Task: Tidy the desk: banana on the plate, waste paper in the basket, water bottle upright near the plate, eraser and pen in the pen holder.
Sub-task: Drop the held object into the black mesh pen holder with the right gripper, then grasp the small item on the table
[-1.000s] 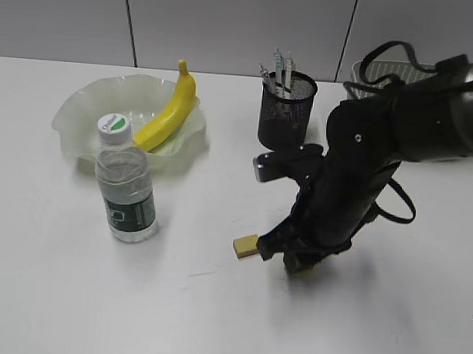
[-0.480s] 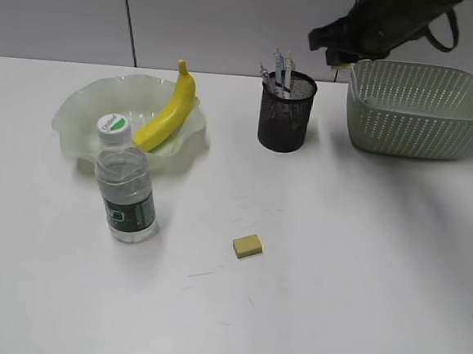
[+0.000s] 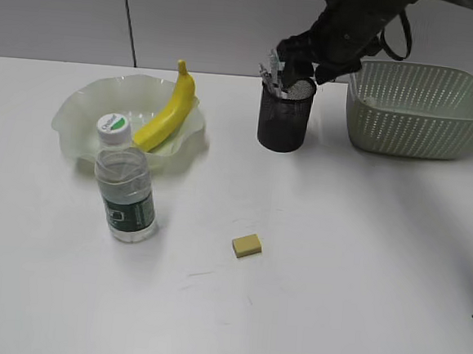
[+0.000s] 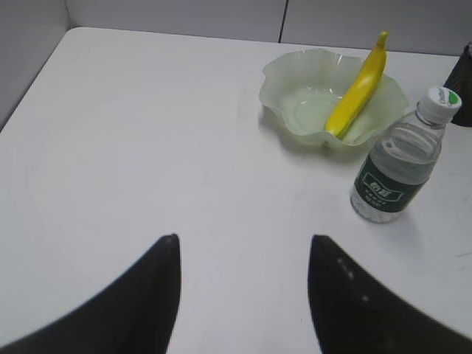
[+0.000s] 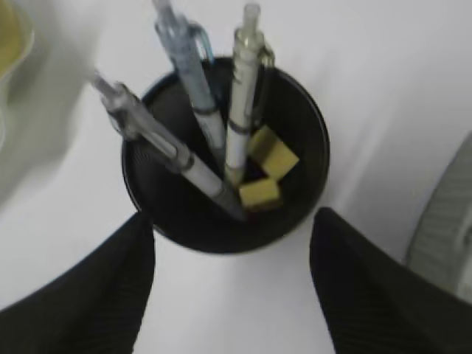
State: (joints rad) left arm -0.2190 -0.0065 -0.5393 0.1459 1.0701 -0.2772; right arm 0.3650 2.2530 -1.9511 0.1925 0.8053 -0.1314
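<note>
Both jaws open, empty; pen holder (image 5: 225,158) holds pens, two erasers; banana (image 3: 170,110) on plate (image 3: 82,111).

The curved yellow banana (image 3: 170,110) lies in the ruffled translucent green plate (image 3: 82,111) near the white bench's (image 3: 359,285) back-left; the clear plastic water bottle (image 3: 125,185) stands before it. The black mesh pen holder (image 3: 285,115) holding pens (image 5: 240,96) and erasers (image 5: 269,173) stands left of the perforated sage-green basket (image 3: 422,110) at the back-right corner. A small yellow eraser (image 3: 247,245) lies mid-bench.

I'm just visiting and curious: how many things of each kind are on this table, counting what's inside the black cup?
banana: 1
plate: 1
water bottle: 1
basket: 1
pen holder: 1
pens: 3, in the pen holder
erasers: 3, one loose, two in the pen holder
Total: 11
</note>
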